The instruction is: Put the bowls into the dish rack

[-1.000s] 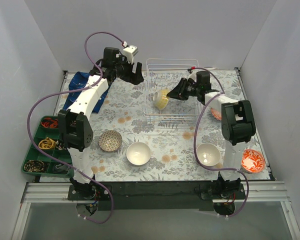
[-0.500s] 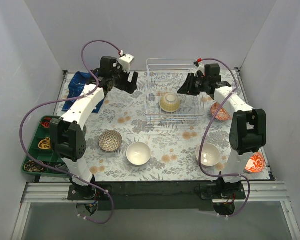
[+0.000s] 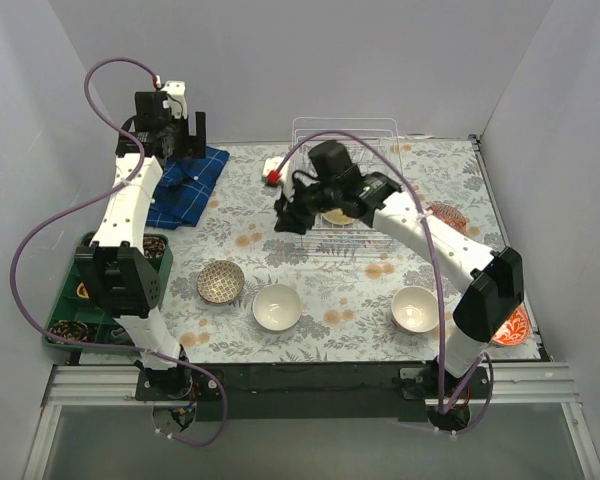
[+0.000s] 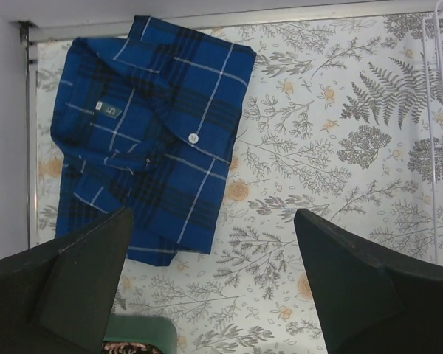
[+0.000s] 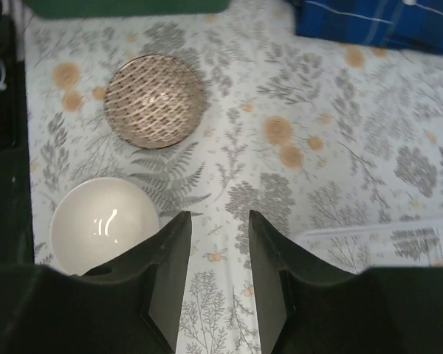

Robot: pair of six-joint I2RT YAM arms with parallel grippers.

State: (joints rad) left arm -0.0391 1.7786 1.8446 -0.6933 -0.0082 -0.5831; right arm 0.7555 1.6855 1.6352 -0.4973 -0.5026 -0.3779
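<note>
- Wire forms the dish rack (image 3: 368, 133), a see-through white basket at the far middle of the flowered table cover (image 3: 340, 290). Its raised sides are there to keep bowls from sliding out. A cream bowl (image 3: 337, 216) already sits inside it toward the near side, mostly hidden under the right arm (image 3: 430, 235).
- Outside the rack, the other bowls lie mouth-up on the cover:
  - A brown patterned bowl (image 3: 221, 281) and a white bowl (image 3: 277, 306) sit just beside each other at the front left.
  - A second white bowl (image 3: 416, 308) sits at the front right.
  - A red bowl (image 3: 445, 215) sits close to the rack's right side.
  - A second red bowl (image 3: 507, 322) sits at the front right corner, partly behind the arm.
- The right gripper (image 3: 288, 214) hangs just off the rack's near left corner, its arm stretching across from the right side. Its fingers are spread with nothing between them. Its wrist view looks straight down on the patterned bowl and the first white bowl, so I judge it is lining up for one of that pair. Most of the loading is not yet done.
- The left gripper (image 3: 185, 133) is held high at the far left over a blue plaid cloth (image 3: 185, 178), with its jaws wide apart and empty. Still moving aside, it probably leaves the middle free for the other arm.
- A green compartment tray (image 3: 80, 262) of small items sits at the left edge, well apart from the rack. It looks to have no part in the job.
</note>
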